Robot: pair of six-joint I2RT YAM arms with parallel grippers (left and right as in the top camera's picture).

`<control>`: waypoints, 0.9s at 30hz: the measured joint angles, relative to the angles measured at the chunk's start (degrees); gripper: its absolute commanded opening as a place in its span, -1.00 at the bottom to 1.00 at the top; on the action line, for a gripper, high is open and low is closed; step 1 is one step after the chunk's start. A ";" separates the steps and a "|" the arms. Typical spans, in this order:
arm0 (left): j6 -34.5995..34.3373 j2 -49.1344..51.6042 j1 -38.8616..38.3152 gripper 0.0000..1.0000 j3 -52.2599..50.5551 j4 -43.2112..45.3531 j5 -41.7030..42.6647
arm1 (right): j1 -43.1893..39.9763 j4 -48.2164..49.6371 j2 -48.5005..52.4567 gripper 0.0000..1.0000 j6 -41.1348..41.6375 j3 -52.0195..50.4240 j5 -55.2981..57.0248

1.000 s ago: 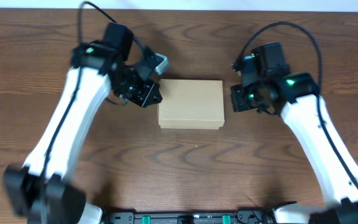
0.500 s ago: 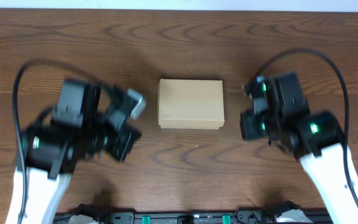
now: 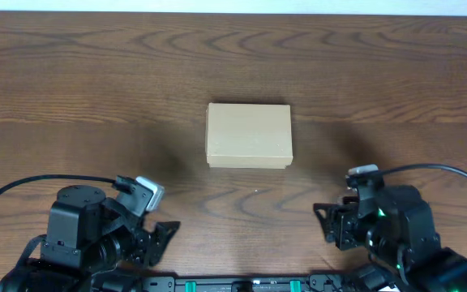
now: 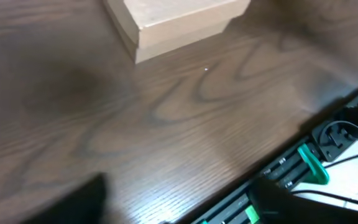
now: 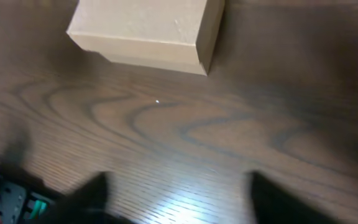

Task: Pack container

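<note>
Tan cardboard, plain and shut: the container [image 3: 248, 135] lay flat at the middle of the table [image 3: 71, 89], well apart from both arms. Its lid was down, with a lip overlapping the side nearest the robot's base, so you could not see what, if anything, was inside. No pens or other loose items showed on the wood in any of the three views.

Your left gripper [image 3: 164, 234] hung well above the table by the near edge on its own side. In its wrist view the two dark fingers [image 4: 73, 202] were blurred but set wide apart, with only bare wood between them, so it was spread and empty. Your right gripper [image 3: 328, 225] was in the mirror place on the other side, its fingers [image 5: 89, 196] likewise wide and holding nothing.

Judged from that, the packing looked finished, or very nearly: box closed, both pincers free and parked away from it. All that might have been left was confirming that the flap was fully seated.

The box's long axis ran left to right across the table, parallel to the near edge. Its overlapping front lip faced you, so the hinge was probably along the far side.
</note>
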 measured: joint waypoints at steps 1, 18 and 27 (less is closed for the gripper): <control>-0.24 0.04 0.00 0.91 0.00 -0.07 -0.24 | 0.00 0.02 -0.22 0.99 0.37 0.00 -0.09; -1.18 0.04 0.00 0.91 0.00 -0.07 -1.55 | 0.04 0.09 -0.31 0.98 4.46 -0.31 -3.06; -1.16 -1.44 0.24 0.91 0.00 -0.09 -1.70 | 0.04 0.07 -0.31 0.98 4.46 -0.33 -3.06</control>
